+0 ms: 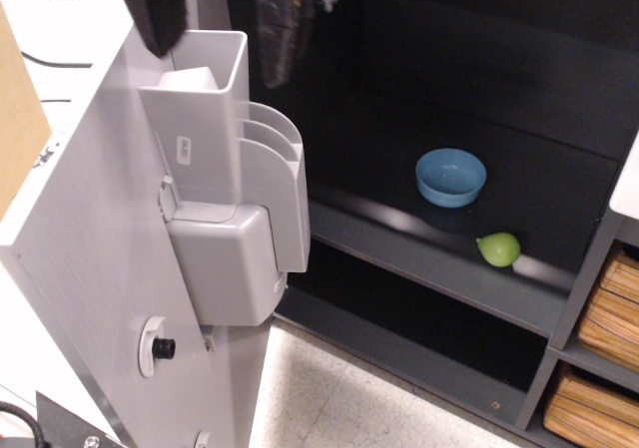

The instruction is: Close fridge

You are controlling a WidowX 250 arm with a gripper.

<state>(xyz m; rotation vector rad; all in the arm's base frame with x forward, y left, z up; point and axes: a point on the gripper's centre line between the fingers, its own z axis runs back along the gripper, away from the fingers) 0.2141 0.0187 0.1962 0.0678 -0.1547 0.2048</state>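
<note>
At the far left stood the light grey fridge door (90, 268), swung wide open with its inner face toward the camera; this face carried moulded pale grey plastic bins (235, 199) stacked one above another, with a small round black knob (163, 348) set in a white disc lower down. At the top of the frame, above the uppermost bin, the black two-fingered gripper (215, 14) was only partly in view and motion-blurred; its fingers (155, 9) stood well apart, one over the door's edge and one over the cabinet side of the bin, and they held nothing. To the right lay the dark grey shelved interior of the fridge (469, 99), open to view. On its shelf rested a shallow blue bowl (450, 177), upright, and near it, further right and closer to the shelf's front edge, a small green pear-shaped toy fruit (498, 249). At the right border, tan woven baskets (604, 358) occupied a separate grey shelving unit (574, 313).
</note>
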